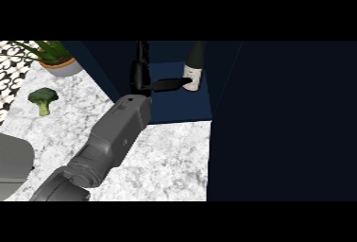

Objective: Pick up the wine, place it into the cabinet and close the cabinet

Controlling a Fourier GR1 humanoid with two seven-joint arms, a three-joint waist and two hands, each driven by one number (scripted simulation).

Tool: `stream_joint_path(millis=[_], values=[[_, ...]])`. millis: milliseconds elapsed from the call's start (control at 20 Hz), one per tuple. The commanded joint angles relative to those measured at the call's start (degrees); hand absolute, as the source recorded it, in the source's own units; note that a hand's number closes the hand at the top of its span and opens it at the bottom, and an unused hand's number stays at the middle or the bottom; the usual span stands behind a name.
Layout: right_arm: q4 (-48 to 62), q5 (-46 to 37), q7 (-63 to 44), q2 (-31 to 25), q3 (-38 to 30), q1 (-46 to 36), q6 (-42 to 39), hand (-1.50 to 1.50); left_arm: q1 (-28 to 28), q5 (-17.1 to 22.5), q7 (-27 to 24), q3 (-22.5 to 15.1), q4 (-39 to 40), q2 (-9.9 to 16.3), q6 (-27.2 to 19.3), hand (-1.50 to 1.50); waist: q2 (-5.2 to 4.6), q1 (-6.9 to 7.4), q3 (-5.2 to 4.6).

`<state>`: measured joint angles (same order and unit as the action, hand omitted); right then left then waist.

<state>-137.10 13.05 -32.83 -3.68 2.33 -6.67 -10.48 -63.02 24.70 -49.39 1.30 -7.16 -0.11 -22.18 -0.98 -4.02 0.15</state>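
The wine bottle (194, 71), dark with a white label, stands upright inside the open dark blue cabinet (178, 108), near its right wall. My left hand (145, 75) is inside the cabinet just left of the bottle. Its fingers point straight up and its thumb stretches sideways to the bottle's label, touching it or nearly so; nothing is curled round the bottle. The cabinet door (286, 118) stands open as a large dark panel on the right. My right hand does not show; a grey piece of arm (14, 163) sits at the lower left edge.
A head of broccoli (43, 98) lies on the marble counter (164, 160) at the left. A potted plant (61, 60) stands at the back left, beside the cabinet's left wall.
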Motion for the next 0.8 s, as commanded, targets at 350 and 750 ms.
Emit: stream_joint_path(millis=[350, 750], values=[[-5.14, 0.15, -2.06, 0.75, 3.04, 2.93, 0.85, -1.5, 5.8, 6.23, -0.39, -0.25, -1.6, 0.11, 6.43, -1.5, 0.74, 0.73, -0.21], [-5.73, -0.88, -3.88, 1.33, 5.25, 2.15, 2.02, -1.5, 10.02, 12.6, -0.72, -8.14, -6.51, 0.11, 6.27, -1.5, 0.89, 0.4, -0.23]])
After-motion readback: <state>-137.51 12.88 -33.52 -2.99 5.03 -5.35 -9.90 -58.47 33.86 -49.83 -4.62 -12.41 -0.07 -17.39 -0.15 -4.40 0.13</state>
